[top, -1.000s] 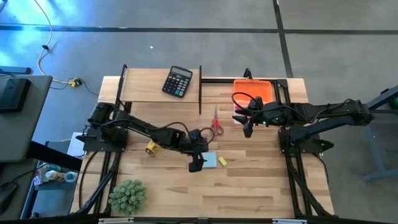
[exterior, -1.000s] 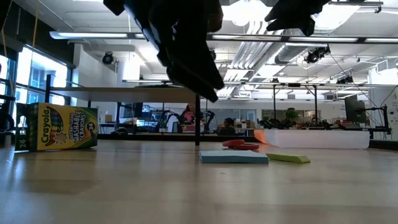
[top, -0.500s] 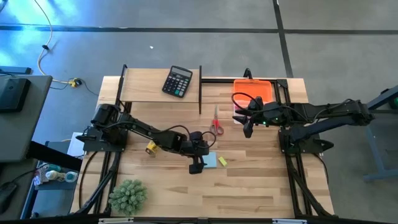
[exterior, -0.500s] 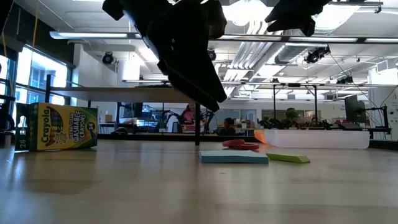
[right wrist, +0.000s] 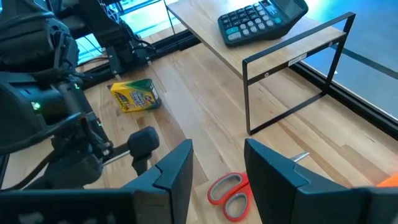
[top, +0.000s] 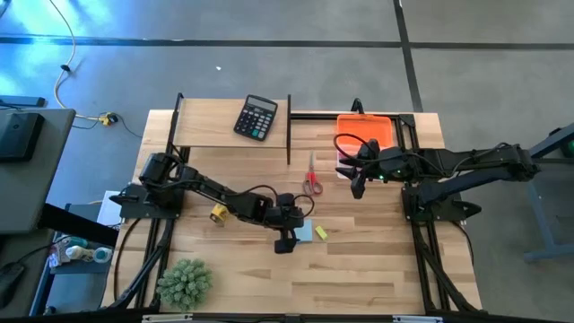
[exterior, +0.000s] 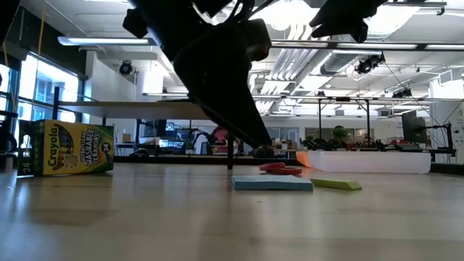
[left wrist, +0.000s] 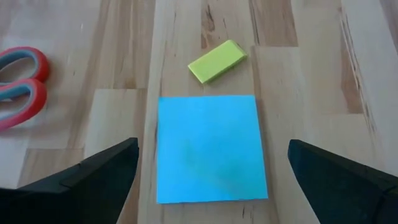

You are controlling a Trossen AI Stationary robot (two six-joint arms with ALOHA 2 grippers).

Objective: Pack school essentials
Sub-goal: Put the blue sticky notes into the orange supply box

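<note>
The blue square note pad (left wrist: 211, 149) lies flat on the table, with the tiny yellow block (left wrist: 217, 60) beside it. The red-handled scissors (top: 312, 179) lie farther back. My left gripper (top: 287, 237) hangs open just above the pad (exterior: 272, 183), slanting down. Its two fingers stand on either side of the pad's near edge without touching it. My right gripper (top: 357, 185) waits open in the air beside the orange tray (top: 363, 130), nothing between its fingers (right wrist: 177, 168).
A black calculator (top: 256, 117) sits on a raised wooden shelf (top: 206, 126) at the far left, with a black post (top: 289, 135) at its end. A crayon box (top: 218, 213) stands left of my left arm. A spiky green plant (top: 184, 283) is at the near left corner.
My left gripper has sunk toward the blue note pad and reached a little farther toward the table's right. The pad, block and scissors lie where they were.
</note>
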